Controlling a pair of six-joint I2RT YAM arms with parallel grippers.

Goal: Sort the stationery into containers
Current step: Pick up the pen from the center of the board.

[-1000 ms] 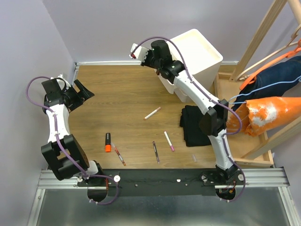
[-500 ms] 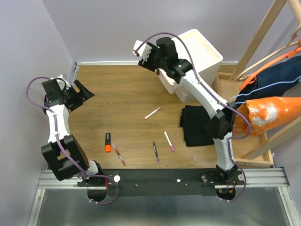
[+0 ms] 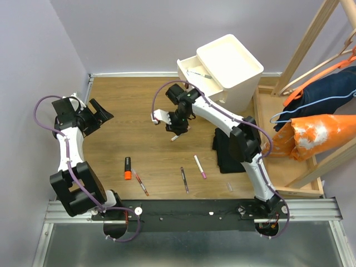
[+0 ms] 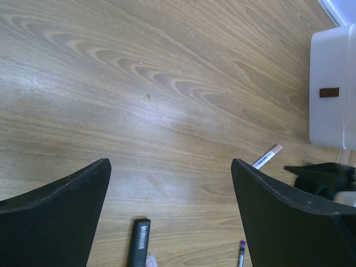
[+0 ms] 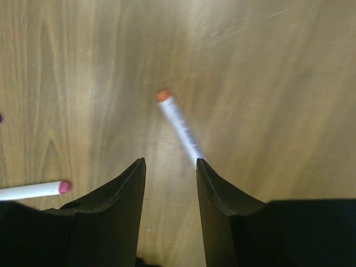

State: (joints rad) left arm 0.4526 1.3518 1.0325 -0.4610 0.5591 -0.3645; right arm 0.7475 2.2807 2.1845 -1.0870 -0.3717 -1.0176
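- While the right gripper [image 5: 169,167] hangs low over the middle of the wooden table [image 3: 139,105], its two fingers are apart. The near end of a white pen with an orange cap [image 5: 179,125] runs in between them, not pinched as far as I can see.
- Left gripper [image 3: 102,109] is over by the left wall, spread wide with nothing in it.
- The white cabinet [image 3: 236,61] sits at the far right corner of the table. Its top drawer [image 3: 192,65] is pulled out toward the table and a thin pen [image 3: 198,73] is lying in it.
- Rest of the stationery is loose on the wood nearer the arm bases:
  - an orange highlighter [image 3: 128,168]
  - a reddish pen [image 3: 141,182] just beside the highlighter
  - a dark pen [image 3: 184,179]
  - a white pen with a pink tip [image 3: 199,166]
- A folded black cloth [image 3: 231,147] lies right next to the right arm.
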